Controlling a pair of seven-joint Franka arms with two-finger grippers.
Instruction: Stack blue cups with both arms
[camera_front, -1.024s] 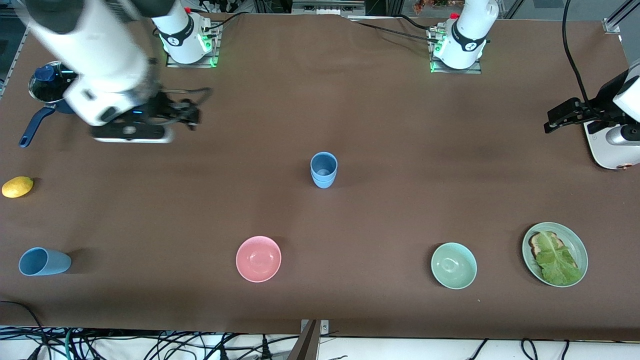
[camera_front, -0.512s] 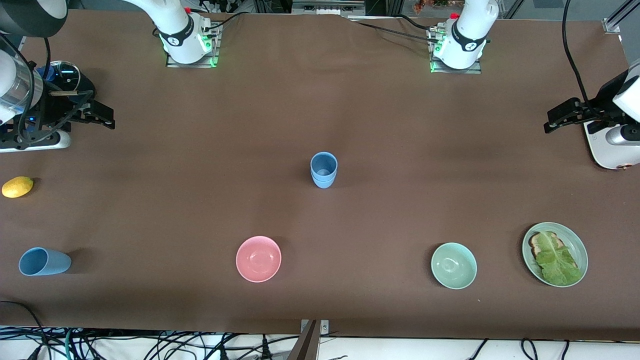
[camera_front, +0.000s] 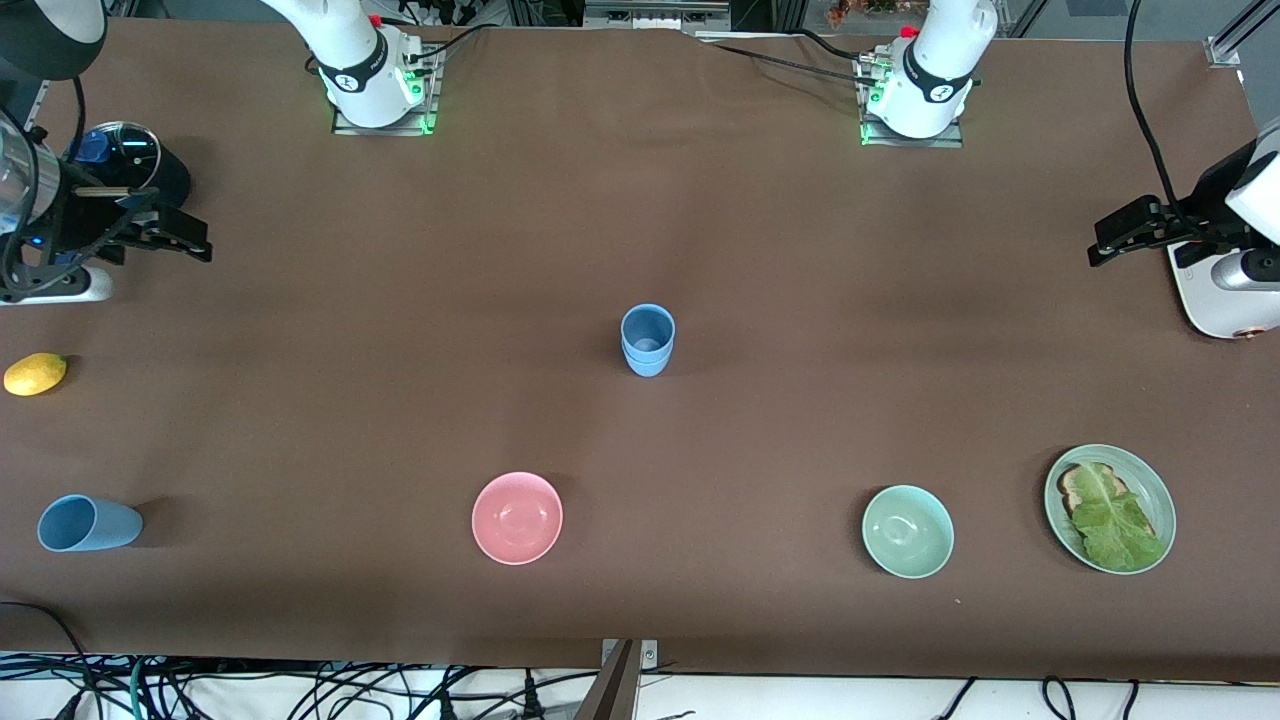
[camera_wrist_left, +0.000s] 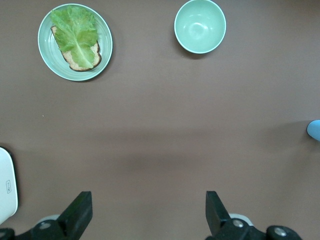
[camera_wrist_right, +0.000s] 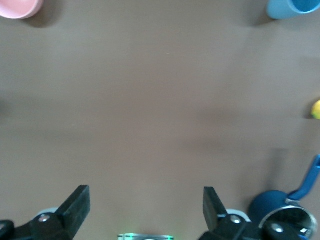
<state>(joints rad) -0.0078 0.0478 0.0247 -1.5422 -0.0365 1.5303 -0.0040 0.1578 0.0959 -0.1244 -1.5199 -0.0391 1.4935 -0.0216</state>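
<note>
Two blue cups (camera_front: 647, 340) stand nested as one upright stack at the middle of the table. A third blue cup (camera_front: 88, 523) is near the front edge at the right arm's end, its mouth turned toward that end; it also shows in the right wrist view (camera_wrist_right: 292, 7). My right gripper (camera_front: 185, 238) is open and empty, up beside the dark pot, well away from the cups. My left gripper (camera_front: 1105, 245) is open and empty at the left arm's end and waits. The left wrist view shows only an edge of the stack (camera_wrist_left: 314, 130).
A pink bowl (camera_front: 517, 517), a green bowl (camera_front: 907, 531) and a green plate (camera_front: 1160, 495) with toast and lettuce stand along the front. A lemon (camera_front: 35, 373) and a dark blue pot (camera_front: 120, 165) with a glass lid are at the right arm's end.
My right arm has swung away from over the table toward its own end, beside the pot, and has nearly stopped. The left arm and all cups have not moved.
</note>
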